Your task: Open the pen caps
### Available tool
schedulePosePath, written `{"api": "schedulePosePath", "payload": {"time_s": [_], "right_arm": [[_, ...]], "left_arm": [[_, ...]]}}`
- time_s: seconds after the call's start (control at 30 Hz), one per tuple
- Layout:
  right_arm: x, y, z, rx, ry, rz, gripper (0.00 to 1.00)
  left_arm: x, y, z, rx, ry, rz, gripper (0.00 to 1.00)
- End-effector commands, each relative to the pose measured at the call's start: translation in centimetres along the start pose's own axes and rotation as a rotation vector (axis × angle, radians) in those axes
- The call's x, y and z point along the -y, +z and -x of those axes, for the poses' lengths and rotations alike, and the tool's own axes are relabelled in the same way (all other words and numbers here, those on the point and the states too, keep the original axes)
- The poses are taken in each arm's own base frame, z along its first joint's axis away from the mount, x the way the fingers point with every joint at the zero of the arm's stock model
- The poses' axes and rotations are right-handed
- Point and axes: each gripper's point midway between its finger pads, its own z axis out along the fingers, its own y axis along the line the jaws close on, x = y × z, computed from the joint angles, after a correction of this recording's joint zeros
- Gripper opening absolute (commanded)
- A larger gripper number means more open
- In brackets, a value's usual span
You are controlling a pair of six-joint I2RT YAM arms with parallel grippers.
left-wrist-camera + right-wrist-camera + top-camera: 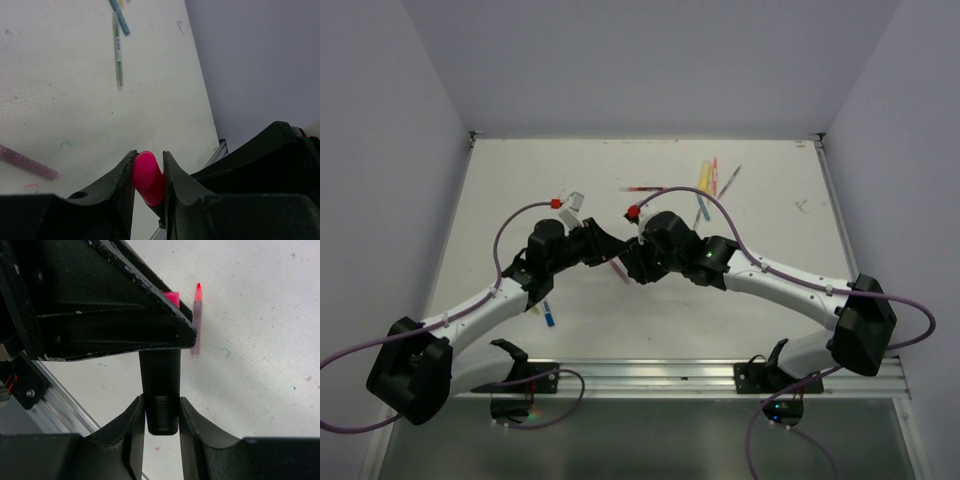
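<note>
Pink cap (148,176) clamped in left gripper (148,162), black pen (160,385) in right gripper (161,410); cap should be drawn off straight along the pen's axis, without bending.

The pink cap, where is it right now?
Left wrist view, bottom centre: the pink cap is pinched in the left gripper, beside the black pen in the right gripper.

Cap (147,177) hot pink. Held pen (160,390) black, fine pale stripes near end. Loose pen (197,325) at 1 o'clock mauve, red tip. Left wrist view, 12 o'clock: green pen (118,50), blue pen (120,17). Table (60,100) off-white, faint coloured scribbles. Cables (520,212) purple. Walls (260,65) pale lilac.
</note>
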Motion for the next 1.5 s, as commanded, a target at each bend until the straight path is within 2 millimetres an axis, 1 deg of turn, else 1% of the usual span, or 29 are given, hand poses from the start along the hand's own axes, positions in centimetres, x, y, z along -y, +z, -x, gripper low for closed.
{"api": "schedulePosePath", "payload": {"time_s": [0.0, 0.03, 0.07, 0.1, 0.13, 0.2, 0.23, 0.4, 0.47, 0.53, 0.57, 0.6, 0.63, 0.67, 0.7, 0.73, 0.77, 0.8, 0.83, 0.9, 1.0, 1.13, 1.17, 1.2, 1.23, 1.33, 1.37, 1.4, 1.47], "right_arm": [[-1.3, -0.6, 2.9, 0.083, -0.005, 0.053, 0.00], [-1.3, -0.4, 2.9, 0.086, -0.008, 0.058, 0.00], [-1.3, -0.4, 2.8, 0.087, -0.008, 0.056, 0.00], [-1.2, -0.2, 2.8, 0.087, -0.011, 0.055, 0.13], [-1.3, -0.1, 2.9, 0.087, -0.013, 0.056, 0.24], [-1.4, 0.5, 2.9, 0.085, -0.021, 0.061, 0.37], [-1.4, 0.6, 3.0, 0.088, -0.022, 0.062, 0.40], [-1.3, 2.0, 3.0, 0.076, -0.031, 0.054, 0.40], [-1.2, 2.3, 3.0, 0.081, -0.032, 0.050, 0.37], [-1.0, 2.7, 2.8, 0.073, -0.034, 0.042, 0.27], [-0.9, 2.8, 2.6, 0.067, -0.035, 0.038, 0.09], [-0.7, 3.0, 2.2, 0.059, -0.033, 0.029, 0.00], [-0.5, 3.3, 1.9, 0.049, -0.032, 0.025, 0.00], [-0.3, 3.5, 1.3, 0.034, -0.032, 0.018, 0.00], [0.1, 3.7, 1.1, 0.030, -0.029, -0.004, 0.00], [0.5, 3.9, 0.7, 0.028, -0.024, -0.016, 0.00], [0.8, 4.2, -0.2, 0.014, -0.021, -0.025, 0.00], [0.7, 4.4, -0.4, 0.021, -0.020, -0.026, 0.00], [0.9, 4.5, -0.8, 0.009, -0.020, -0.034, 0.00], [1.0, 4.9, -1.9, -0.031, -0.023, -0.032, 0.00], [0.8, 4.8, -2.4, -0.047, -0.017, -0.012, 0.00], [0.9, 4.5, -2.8, -0.066, -0.023, -0.017, 0.00], [0.2, 4.4, -2.9, -0.078, -0.025, 0.020, 0.00], [0.1, 4.6, -3.2, -0.093, -0.023, 0.030, 0.00], [-0.1, 4.6, -3.3, -0.100, -0.019, 0.039, 0.00], [-0.5, 4.3, -3.7, -0.109, -0.003, 0.061, 0.00], [-0.7, 4.1, -4.0, -0.116, -0.002, 0.076, 0.00], [-0.7, 3.8, -3.9, -0.116, -0.004, 0.080, 0.00], [-0.6, 3.4, -4.4, -0.135, -0.015, 0.078, 0.00]], "left_arm": [[0.9, 0.1, 0.7, 0.013, 0.032, -0.023, 0.14], [0.9, 0.1, 0.5, 0.005, 0.029, -0.025, 0.00], [0.8, 0.1, 0.4, 0.002, 0.027, -0.022, 0.00], [0.8, 0.1, 0.4, 0.003, 0.022, -0.023, 0.00], [0.9, 0.1, 0.4, 0.005, 0.021, -0.031, 0.00], [1.0, 0.1, 0.1, -0.002, 0.006, -0.040, 0.00], [1.1, 0.1, 0.2, 0.001, 0.003, -0.043, 0.00], [1.1, 0.0, 0.4, 0.010, -0.016, -0.038, 0.00], [1.2, 0.1, 0.5, 0.014, -0.024, -0.036, 0.00], [1.1, 0.1, 0.7, 0.028, -0.039, -0.029, 0.00], [1.0, 0.1, 0.9, 0.033, -0.046, -0.024, 0.00], [1.1, 0.1, 1.1, 0.042, -0.059, -0.021, 0.00], [0.6, 0.2, 1.1, 0.043, -0.072, 0.008, 0.00], [0.7, 0.4, 2.2, 0.077, -0.072, 0.023, 0.00], [0.5, 0.5, 2.7, 0.092, -0.081, 0.046, 0.00], [-0.6, 0.7, 2.7, 0.090, -0.096, 0.103, 0.00], [-1.3, 0.9, 3.8, 0.125, -0.098, 0.146, 0.00], [-1.1, 1.2, 5.0, 0.145, -0.091, 0.155, 0.00], [-2.1, 1.4, 5.7, 0.151, -0.096, 0.192, 0.00], [-2.2, 2.1, 7.8, 0.186, -0.047, 0.216, 0.00], [-3.3, 2.5, 9.0, 0.186, -0.010, 0.255, 0.00], [-5.1, 1.5, 9.7, 0.199, -0.060, 0.219, 0.00], [-5.0, 1.4, 10.0, 0.204, -0.065, 0.192, 0.00], [-3.9, 1.3, 11.1, 0.243, -0.061, 0.134, 0.00], [-3.8, 1.1, 11.2, 0.252, -0.062, 0.105, 0.00], [-1.4, 1.0, 11.5, 0.243, -0.037, -0.031, 0.00], [-1.3, 0.9, 11.3, 0.234, -0.036, -0.049, 0.00], [-0.7, 0.7, 11.8, 0.251, -0.043, -0.086, 0.00], [-1.4, 0.0, 11.8, 0.249, -0.074, -0.109, 0.00]]}}
